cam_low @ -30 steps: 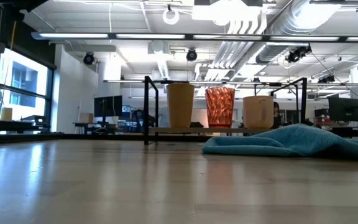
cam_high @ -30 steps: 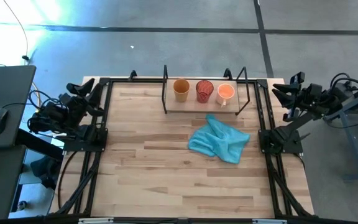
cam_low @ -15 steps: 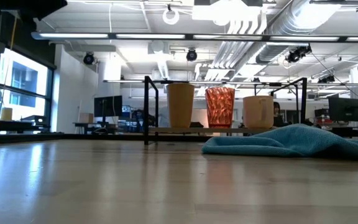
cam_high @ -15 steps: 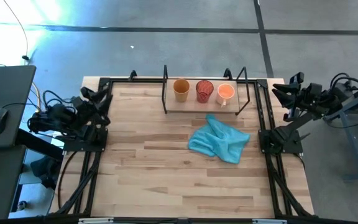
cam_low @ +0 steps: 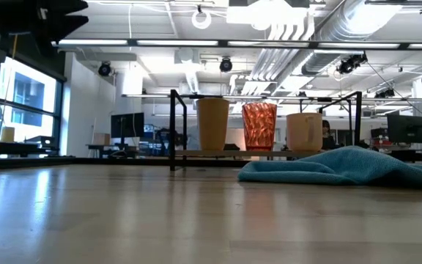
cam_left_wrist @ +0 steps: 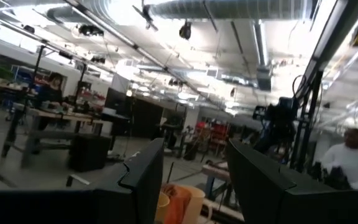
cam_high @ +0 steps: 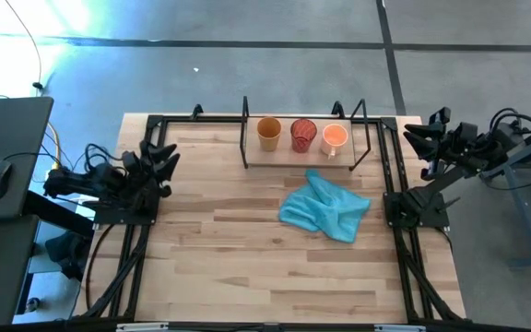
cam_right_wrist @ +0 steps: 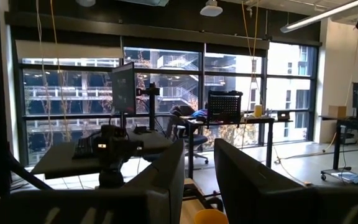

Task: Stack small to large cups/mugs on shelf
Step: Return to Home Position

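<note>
The left gripper [cam_high: 164, 159] hangs over the table's left edge, its two flat dark fingers set apart with nothing between them. The right gripper [cam_high: 415, 138] sits off the table's far right corner, likewise parted and empty. Three vessels stand upright in a row on the shelf [cam_high: 289, 159], a low rack of thin black rods over a pale wooden board at the table's far edge. The mustard-yellow cup [cam_high: 268, 131] is a plain, smooth tapered tumbler at the left end. The red cup [cam_high: 303, 134], patterned and glassy in the low view, stands in the middle. The light orange mug [cam_high: 336, 136], squat and matte with a handle, stands at the right end. They stand close together, with narrow gaps showing in the low view. Just in front of the shelf lies a crumpled blue cloth [cam_high: 325, 210], soft and folded, on the butcher-block table [cam_high: 247, 258] of light wooden strips.
</note>
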Motion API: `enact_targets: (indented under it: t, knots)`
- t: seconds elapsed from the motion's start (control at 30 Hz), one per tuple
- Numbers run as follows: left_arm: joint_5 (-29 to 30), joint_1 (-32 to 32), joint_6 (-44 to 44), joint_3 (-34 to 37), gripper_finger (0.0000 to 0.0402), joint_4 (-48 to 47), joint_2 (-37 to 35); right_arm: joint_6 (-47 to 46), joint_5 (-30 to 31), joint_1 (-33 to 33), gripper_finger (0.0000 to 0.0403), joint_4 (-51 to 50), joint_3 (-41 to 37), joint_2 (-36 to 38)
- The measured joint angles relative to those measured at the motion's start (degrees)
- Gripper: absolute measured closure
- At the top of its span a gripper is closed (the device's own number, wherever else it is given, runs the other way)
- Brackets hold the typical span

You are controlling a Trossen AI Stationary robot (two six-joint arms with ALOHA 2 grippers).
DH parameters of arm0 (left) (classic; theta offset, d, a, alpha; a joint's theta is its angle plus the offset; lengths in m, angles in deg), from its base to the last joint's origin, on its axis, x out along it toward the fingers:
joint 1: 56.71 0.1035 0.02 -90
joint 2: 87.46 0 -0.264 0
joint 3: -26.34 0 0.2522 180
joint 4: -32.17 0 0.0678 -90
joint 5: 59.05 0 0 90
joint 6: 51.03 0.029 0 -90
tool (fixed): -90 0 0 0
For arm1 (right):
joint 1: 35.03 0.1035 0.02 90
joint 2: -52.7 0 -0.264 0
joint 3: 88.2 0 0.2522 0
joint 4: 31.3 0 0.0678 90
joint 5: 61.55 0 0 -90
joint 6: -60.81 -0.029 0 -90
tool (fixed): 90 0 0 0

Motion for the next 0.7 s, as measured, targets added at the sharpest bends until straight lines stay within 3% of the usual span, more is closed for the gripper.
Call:
enact_targets:
  t: [0.13, 0.4, 0.7]
  knots:
    - [-1.14, 0.00, -0.18, 2.89, 0.0236, 4.58, 0.00, -0.22, 0.00, 0.01, 0.0325, 0.00, 0.00, 0.00]
    - [-6.16, 0.00, -4.42, 4.03, 0.0236, 3.25, 0.00, -1.42, 0.02, 0.00, 0.0325, -0.46, 0.00, 0.00]
    - [-21.65, 0.01, -8.54, 4.03, 0.0236, -0.35, 0.00, -1.28, 2.51, 0.00, 0.0325, -0.48, 0.00, -0.02]
